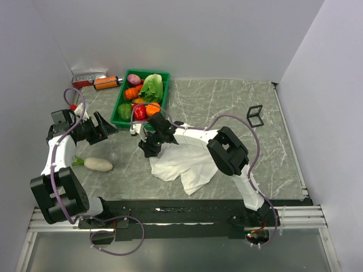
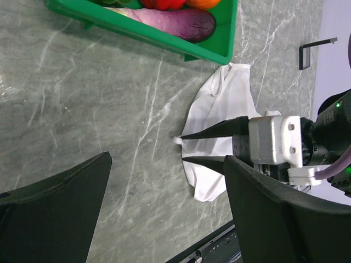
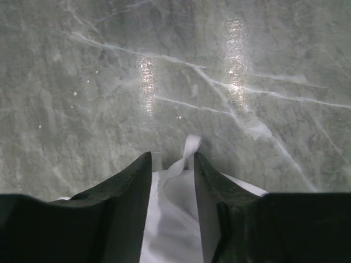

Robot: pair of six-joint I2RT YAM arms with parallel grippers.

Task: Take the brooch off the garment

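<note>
The garment (image 1: pixel 187 164) is a white, thin top lying crumpled on the grey marble table, right of centre. My right gripper (image 1: pixel 146 148) is low at the garment's left edge. In the right wrist view its fingers (image 3: pixel 131 186) stand apart with white cloth (image 3: pixel 173 219) between them, and a narrow strap loop (image 3: pixel 190 147) pokes out past the tips. The left wrist view shows the garment (image 2: pixel 225 98) and the right gripper (image 2: pixel 182 148) the same way. My left gripper (image 1: pixel 105 127) is open and empty, above bare table left of the garment. The brooch is hidden.
A green basket (image 1: pixel 122 105) of toy vegetables stands at the back centre, close behind the right gripper; its rim (image 2: pixel 164 41) shows in the left wrist view. A white oval lump (image 1: pixel 97 164) lies near the left arm. A small black frame (image 1: pixel 255 115) stands at the right.
</note>
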